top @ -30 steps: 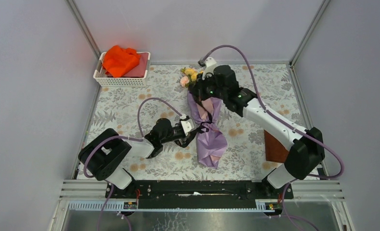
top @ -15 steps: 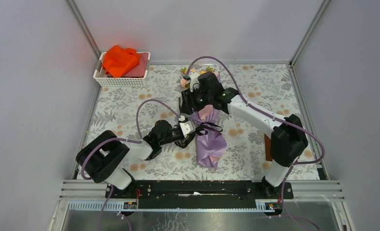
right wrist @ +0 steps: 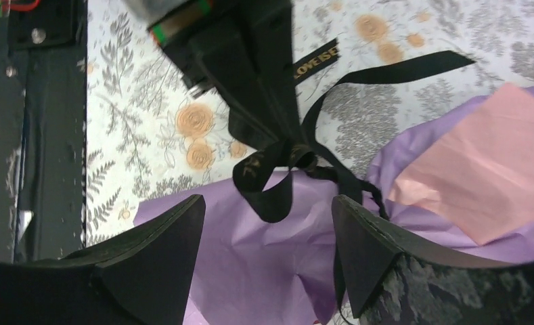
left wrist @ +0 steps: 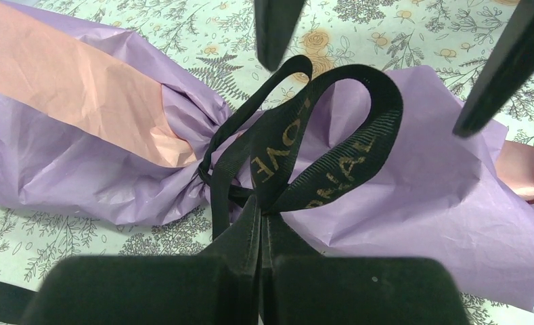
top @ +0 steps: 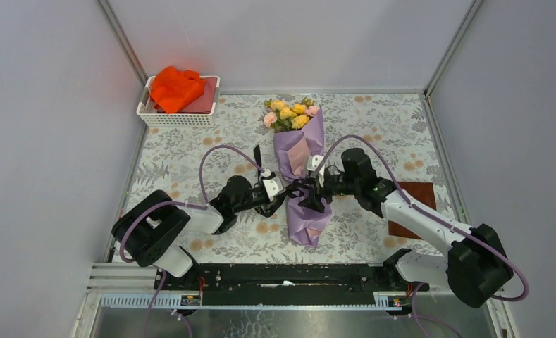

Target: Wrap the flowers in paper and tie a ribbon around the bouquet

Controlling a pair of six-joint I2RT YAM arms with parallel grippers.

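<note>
Far left corner: white slatted plastic basket [top: 163,118] with a crumpled orange cloth [top: 174,88] in it, well apart from the work.

Floral-printed table cover [top: 183,158] under everything.

Left gripper [left wrist: 260,227] is held low over the table, left of centre, pointing right at the bundle's waist. Jaws closed flat together, pinching a loop of the long narrow black satin ribbon with gold lettering [left wrist: 321,159]. The ribbon is knotted round the narrowed middle of the bundle; a loose tail lies on the table on the far-left side of it.

Centre: the bouquet, a long cone of lavender paper holding flowers [top: 299,158], lies on the table running far to near. Small yellow and pink rose-like blooms with green leaves [top: 289,115] stick out at the far end. The thin lavender wrapping paper [top: 309,220] flares wide at the near end; a pale pink inner layer shows where the cone opens.

Right gripper [right wrist: 267,213] is poised over the waist from the right, jaws spread wide with nothing between them but air; the knot and lavender sheet sit below the gap. Its dark fingers [left wrist: 277,30] show at the top of the left wrist view, clear of the loop.

Right: brown square pad [top: 414,201], partly hidden by the right arm.
</note>
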